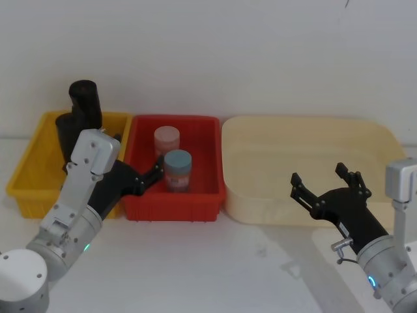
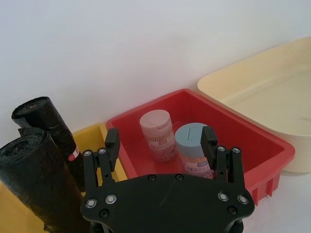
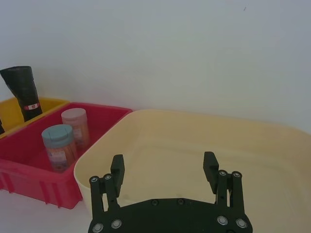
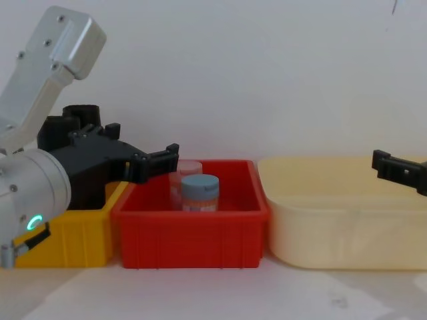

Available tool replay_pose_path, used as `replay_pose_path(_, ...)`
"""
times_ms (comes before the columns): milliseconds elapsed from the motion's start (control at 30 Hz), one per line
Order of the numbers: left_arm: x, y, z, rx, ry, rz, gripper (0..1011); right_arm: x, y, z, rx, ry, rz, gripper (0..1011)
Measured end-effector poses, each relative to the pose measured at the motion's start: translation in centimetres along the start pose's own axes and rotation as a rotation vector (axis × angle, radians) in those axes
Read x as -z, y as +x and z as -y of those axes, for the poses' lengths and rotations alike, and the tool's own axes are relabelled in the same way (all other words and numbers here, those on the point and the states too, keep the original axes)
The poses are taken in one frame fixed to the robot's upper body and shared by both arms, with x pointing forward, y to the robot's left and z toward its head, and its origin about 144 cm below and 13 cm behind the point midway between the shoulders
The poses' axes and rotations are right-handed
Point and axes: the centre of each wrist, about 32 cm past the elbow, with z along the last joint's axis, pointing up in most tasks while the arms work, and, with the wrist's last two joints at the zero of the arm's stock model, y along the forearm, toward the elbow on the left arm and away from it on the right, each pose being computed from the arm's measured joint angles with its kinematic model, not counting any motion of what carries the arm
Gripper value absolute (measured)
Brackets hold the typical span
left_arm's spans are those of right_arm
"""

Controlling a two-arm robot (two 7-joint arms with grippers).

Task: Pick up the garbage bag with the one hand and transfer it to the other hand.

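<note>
I have the one hand (image 2: pixel 161 140) spread wide and empty (nothing between its fingers), hanging over the seam where the yellow bin (image 1: pixel 26 195) meets the red bin (image 1: pixel 176 208). The garbage bag (image 2: pixel 39 179) stands upright in the yellow bin, just to the left of that gripper's left finger and apart from it. The labelled roll (image 2: pixel 46 119) stands just beyond the bag. Ahead of the fingertips, in the red bin, sit a pink-capped jar (image 2: pixel 155 126) and a grey-capped jar (image 2: pixel 192 138). The other hand (image 1: pixel 317 173) hangs well off to the right over the near part of the cream tub (image 1: pixel 293 143), its fingers also spread and holding nothing.
</note>
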Motion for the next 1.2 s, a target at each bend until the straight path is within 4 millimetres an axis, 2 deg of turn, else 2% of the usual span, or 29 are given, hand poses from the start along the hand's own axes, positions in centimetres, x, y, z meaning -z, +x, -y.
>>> replay_pose_path(1200,-0.30,0.19,0.13,0.015,-0.002,0.003,1001,-0.13,0.06,-0.20,-0.003,0.000,0.001,1001)
